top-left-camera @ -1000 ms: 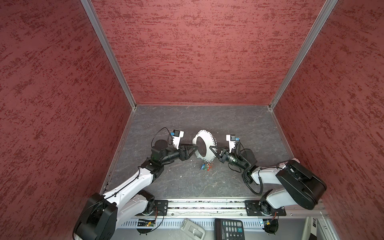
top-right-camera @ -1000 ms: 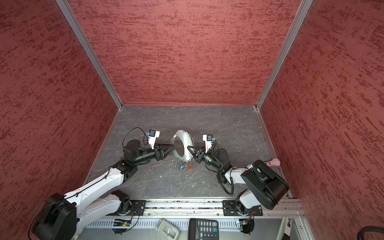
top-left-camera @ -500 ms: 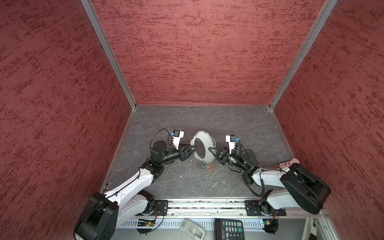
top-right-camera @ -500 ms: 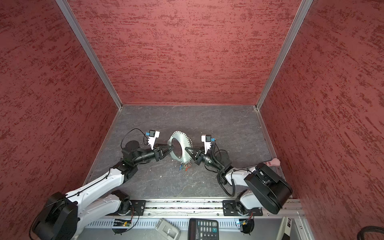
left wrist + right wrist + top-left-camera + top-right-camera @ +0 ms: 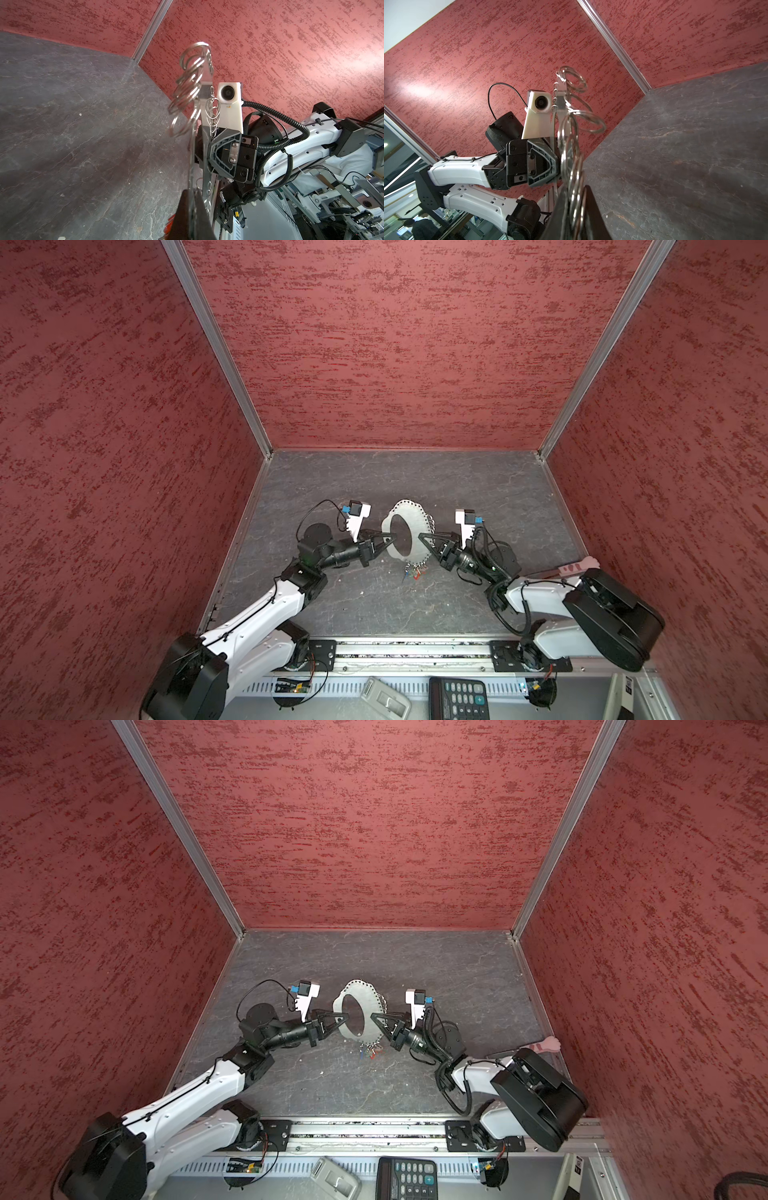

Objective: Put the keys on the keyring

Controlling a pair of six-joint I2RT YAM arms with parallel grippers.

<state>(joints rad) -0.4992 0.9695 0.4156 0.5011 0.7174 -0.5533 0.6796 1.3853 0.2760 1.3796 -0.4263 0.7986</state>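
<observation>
Left gripper (image 5: pixel 390 536) and right gripper (image 5: pixel 420 536) pinch shut on the big silver oval metal keyring (image 5: pixel 409 508), left and right sides, so it stands up (small colour-tagged keys (image 5: pixel 414 573) dangle near).

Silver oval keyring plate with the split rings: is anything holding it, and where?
Both arms hold it. The left gripper is shut on the left side of the flat silver oval keyring plate, the right gripper on its right side. Small colour-tagged keys dangle beneath.

- The keyring (image 5: pixel 417 526) stands on edge above the tabletop's (image 5: pixel 374 481) middle, between left fingers (image 5: pixel 388 537) and right fingers (image 5: pixel 424 540).
- The keys (image 5: pixel 413 572) hang below it.
- A calculator (image 5: pixel 457 699) lies before the tabletop.
</observation>
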